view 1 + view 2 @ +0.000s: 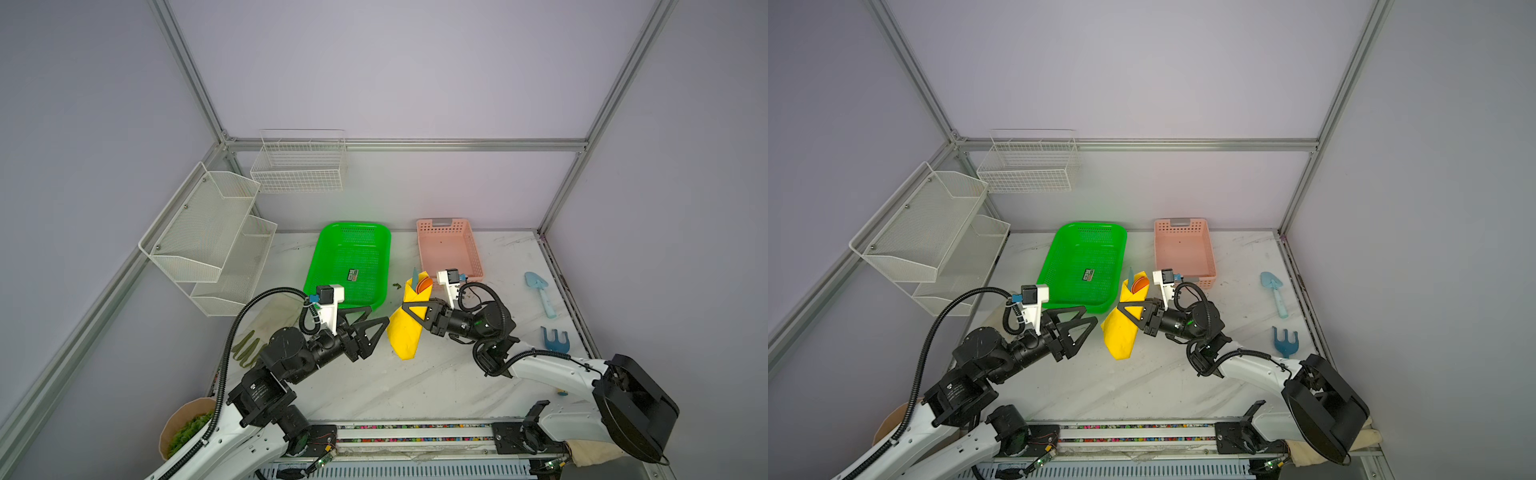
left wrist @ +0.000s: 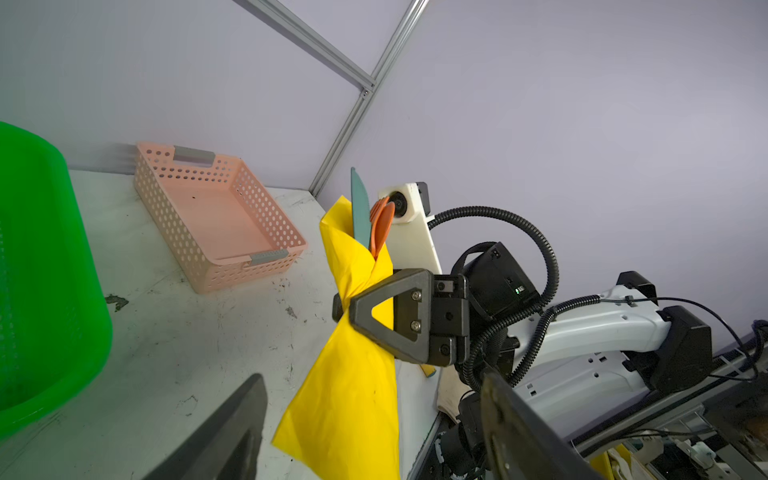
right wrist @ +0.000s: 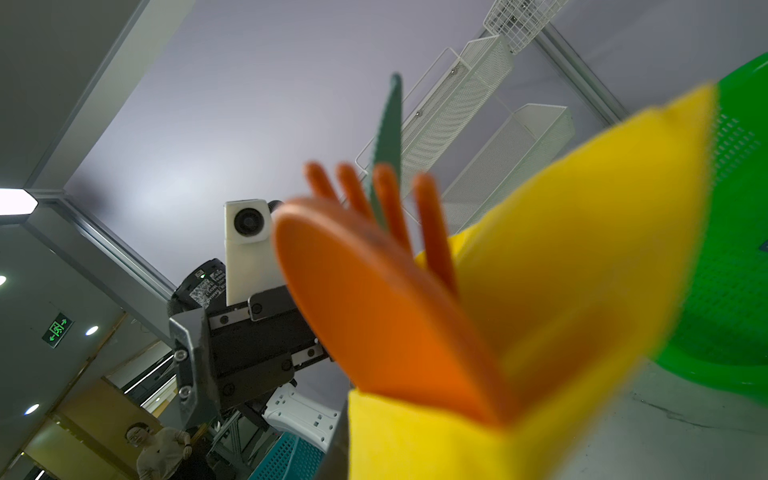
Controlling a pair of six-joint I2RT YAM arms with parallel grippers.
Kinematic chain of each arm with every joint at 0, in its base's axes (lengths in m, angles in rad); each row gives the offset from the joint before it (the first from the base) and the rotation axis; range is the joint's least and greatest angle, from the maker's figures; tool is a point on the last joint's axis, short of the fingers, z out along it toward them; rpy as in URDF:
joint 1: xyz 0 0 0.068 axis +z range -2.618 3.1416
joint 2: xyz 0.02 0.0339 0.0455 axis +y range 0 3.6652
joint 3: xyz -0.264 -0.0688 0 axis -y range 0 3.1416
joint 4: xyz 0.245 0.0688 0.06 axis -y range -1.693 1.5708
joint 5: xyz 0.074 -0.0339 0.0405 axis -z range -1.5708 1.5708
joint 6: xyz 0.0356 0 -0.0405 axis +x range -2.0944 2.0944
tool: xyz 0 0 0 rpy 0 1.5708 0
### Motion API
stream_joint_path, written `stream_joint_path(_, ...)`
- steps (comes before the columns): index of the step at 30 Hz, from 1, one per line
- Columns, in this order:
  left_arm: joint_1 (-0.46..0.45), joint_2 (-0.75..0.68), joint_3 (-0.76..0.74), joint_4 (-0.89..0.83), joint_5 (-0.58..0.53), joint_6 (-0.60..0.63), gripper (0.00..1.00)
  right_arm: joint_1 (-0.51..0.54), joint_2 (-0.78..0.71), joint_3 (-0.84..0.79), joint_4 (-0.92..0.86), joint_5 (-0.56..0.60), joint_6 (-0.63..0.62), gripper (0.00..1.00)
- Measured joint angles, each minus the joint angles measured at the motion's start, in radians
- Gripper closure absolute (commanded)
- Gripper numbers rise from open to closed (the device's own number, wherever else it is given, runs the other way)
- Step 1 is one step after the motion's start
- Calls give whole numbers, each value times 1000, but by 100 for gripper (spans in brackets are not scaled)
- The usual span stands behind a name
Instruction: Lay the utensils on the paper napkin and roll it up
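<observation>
your right gripper point(image 2: 345, 309) is clamped tight around the middle of the paper napkin point(image 2: 353, 395), which is rolled about the utensils point(image 2: 382, 228) — the orange spoon point(image 3: 374, 324), orange fork point(image 3: 430, 224) and teal piece point(image 2: 360, 208) poke out of its far end, between the green basket point(image 1: 345, 249) and the pink basket point(image 1: 449, 253). your left gripper point(image 1: 379, 315) stands wide open just beside the roll's near end, holding nothing — above the counter point(image 1: 415, 382).

Soft, even, bright light fills both top views, shadows faint. In the right wrist view the spoon point(image 3: 374, 324) and napkin point(image 3: 582, 249) sit close and blurred; a ceiling lamp point(image 3: 14, 202) glares white.
</observation>
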Motion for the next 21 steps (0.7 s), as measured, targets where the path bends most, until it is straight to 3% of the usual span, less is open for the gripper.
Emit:
stream_joint_path(6,-33,161,22,-3,46,33,52,0,0,0,-5,7,-1,100)
stream_joint_path(21,-40,177,22,23,80,36,61,0,18,11,26,18,24,100)
